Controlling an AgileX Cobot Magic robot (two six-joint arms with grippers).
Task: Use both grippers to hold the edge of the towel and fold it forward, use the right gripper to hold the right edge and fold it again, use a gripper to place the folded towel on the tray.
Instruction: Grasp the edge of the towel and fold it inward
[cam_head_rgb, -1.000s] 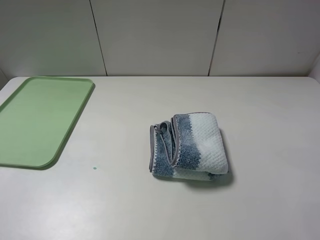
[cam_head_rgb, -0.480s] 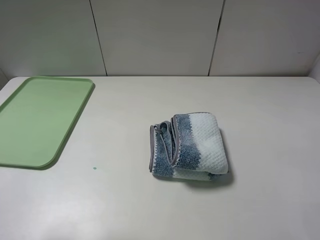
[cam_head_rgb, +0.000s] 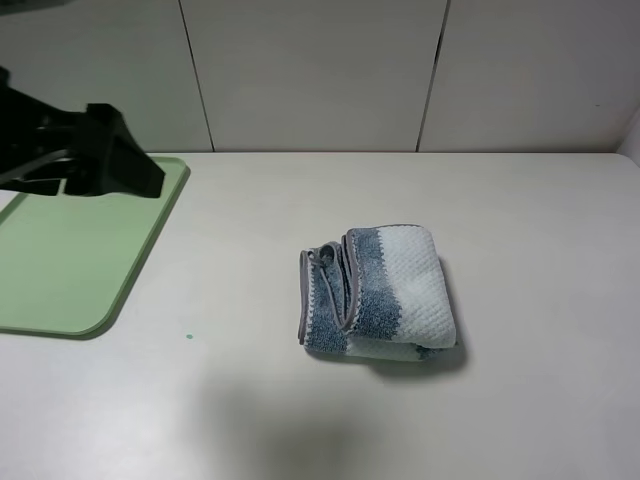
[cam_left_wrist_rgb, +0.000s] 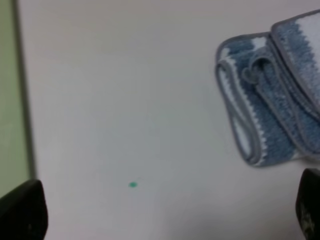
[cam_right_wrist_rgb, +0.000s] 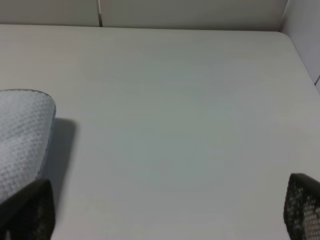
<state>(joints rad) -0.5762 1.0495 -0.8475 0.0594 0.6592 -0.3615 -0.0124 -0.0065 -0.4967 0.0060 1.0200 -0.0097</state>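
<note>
- The soft waffle-textured towel with pale-blue, white and dark blue-grey stripes (cam_head_rgb: 378, 292) lies folded into a compact bundle on the white table (cam_head_rgb: 520, 400), so the step in hand looks like the last one: carrying it to the flat light-green plastic tray (cam_head_rgb: 60, 260).
- To do this well, a gripper should probably close over all the stacked layers at the grey-edged folded side, so the bundle does not unfold when lifted, then set it down flat inside the tray's rim.
- The black left gripper (cam_left_wrist_rgb: 165, 212) has its jaws spread wide and holds nothing; the towel lies ahead of them and off toward one fingertip, not touching, and the tray edge lies beyond the other fingertip.
- The black right gripper (cam_right_wrist_rgb: 165, 212) is likewise spread wide and empty; a corner of the towel lies well beyond one fingertip.
</note>
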